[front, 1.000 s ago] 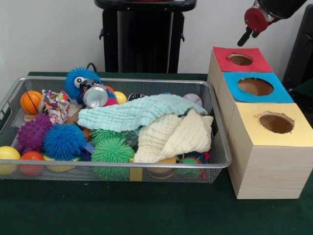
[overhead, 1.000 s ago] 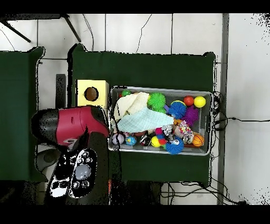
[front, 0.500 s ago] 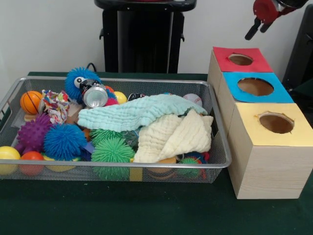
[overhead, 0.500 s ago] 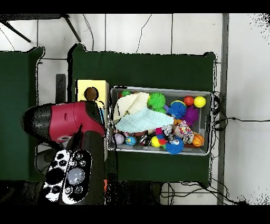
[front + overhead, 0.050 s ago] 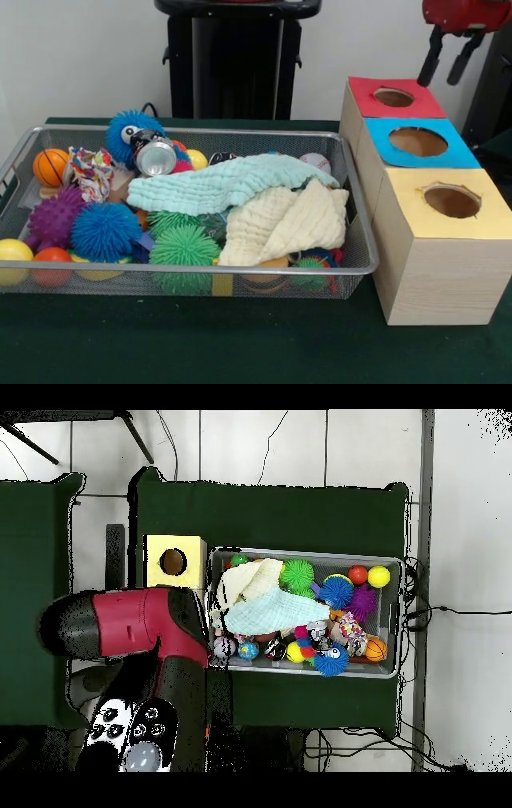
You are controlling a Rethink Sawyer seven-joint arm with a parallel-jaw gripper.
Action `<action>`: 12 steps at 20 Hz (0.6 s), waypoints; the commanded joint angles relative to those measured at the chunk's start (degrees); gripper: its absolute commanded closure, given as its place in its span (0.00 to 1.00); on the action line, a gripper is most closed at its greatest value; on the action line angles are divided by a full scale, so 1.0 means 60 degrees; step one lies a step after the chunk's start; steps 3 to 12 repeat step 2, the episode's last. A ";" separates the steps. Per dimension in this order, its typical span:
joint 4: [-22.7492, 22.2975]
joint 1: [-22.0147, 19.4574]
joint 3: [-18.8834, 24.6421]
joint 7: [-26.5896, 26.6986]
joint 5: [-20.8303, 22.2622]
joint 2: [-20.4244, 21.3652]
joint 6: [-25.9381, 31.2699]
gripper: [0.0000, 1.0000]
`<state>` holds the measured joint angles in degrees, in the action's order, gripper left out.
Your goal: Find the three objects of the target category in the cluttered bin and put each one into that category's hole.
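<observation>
Tool (image 5: 448, 68) hangs at the front view's 1 o'clock, fingers (image 5: 433, 58) spread and empty, above the red-topped box (image 5: 395, 97). Nearest stands the yellow-topped box (image 5: 448, 206), at 3 o'clock of the wire bin (image 5: 352, 268) on the green desk (image 5: 240, 344); the blue-topped box (image 5: 418, 142) sits between the two. Inside the bin, a cream cloth (image 5: 284, 224) and a mint cloth (image 5: 224, 186) overlie spiky balls (image 5: 184, 250). At the bin's 10 o'clock lies a silver can (image 5: 156, 157).
</observation>
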<state>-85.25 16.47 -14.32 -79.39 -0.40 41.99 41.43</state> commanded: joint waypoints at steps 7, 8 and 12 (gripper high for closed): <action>-0.1231 -0.0390 -0.0027 -0.2679 -0.0285 0.0181 -0.0845 0.00; -0.1231 -0.0390 -0.0027 -0.2679 -0.0285 0.0181 -0.0845 0.00; -0.1231 -0.0390 -0.0027 -0.2679 -0.0285 0.0181 -0.0845 0.00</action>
